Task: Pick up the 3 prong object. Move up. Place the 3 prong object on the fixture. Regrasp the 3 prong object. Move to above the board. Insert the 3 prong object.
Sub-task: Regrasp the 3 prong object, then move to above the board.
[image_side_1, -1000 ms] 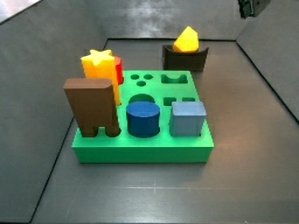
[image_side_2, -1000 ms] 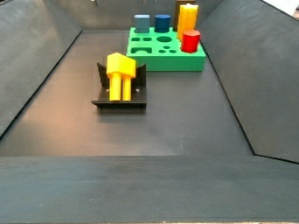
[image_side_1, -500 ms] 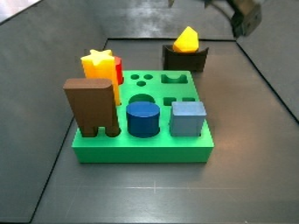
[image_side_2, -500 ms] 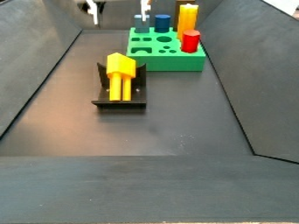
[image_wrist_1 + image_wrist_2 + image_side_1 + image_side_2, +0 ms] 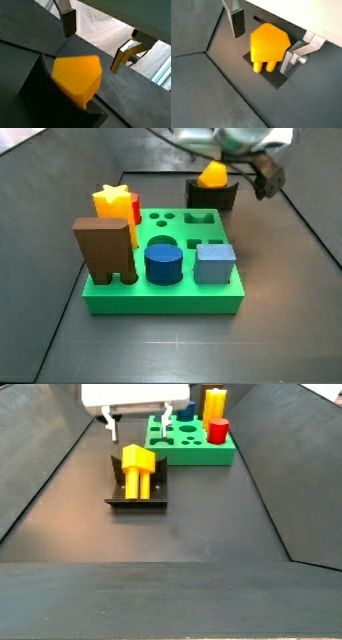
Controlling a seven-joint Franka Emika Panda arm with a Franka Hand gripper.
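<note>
We are looking at the tool [image 5: 264, 37] hanging above the far end of the fixture [image 5: 136, 492], its two silver fingers [image 5: 237, 20] spread wide and gripping nothing. The 3 prong object [image 5: 138, 467] is lying in the fixture's notch on the dark worktop [image 5: 187, 534], and in a side view its long axis is running from 12 to 6 o'clock, with the thick orange-yellow body toward 12 and the narrower prong end pointing toward 6. In a wrist view the short round prongs [image 5: 266, 65] are sticking out past the body, and one finger is standing off each long flank, but the body is still below and beyond the fingertips, not yet between them. We are judging that the regrasp step is in hand, and that the relation that counts is this: the object is lying straight below the tool, slightly toward 6 o'clock of it in a side view, and the jaw line is crossing the object's long axis, so a plain descent should bring the pads onto the two flat sides. In a side view the green board [image 5: 160, 293] is standing well apart from the fixture [image 5: 211, 195], toward 7 o'clock, already carrying other blocks.
</note>
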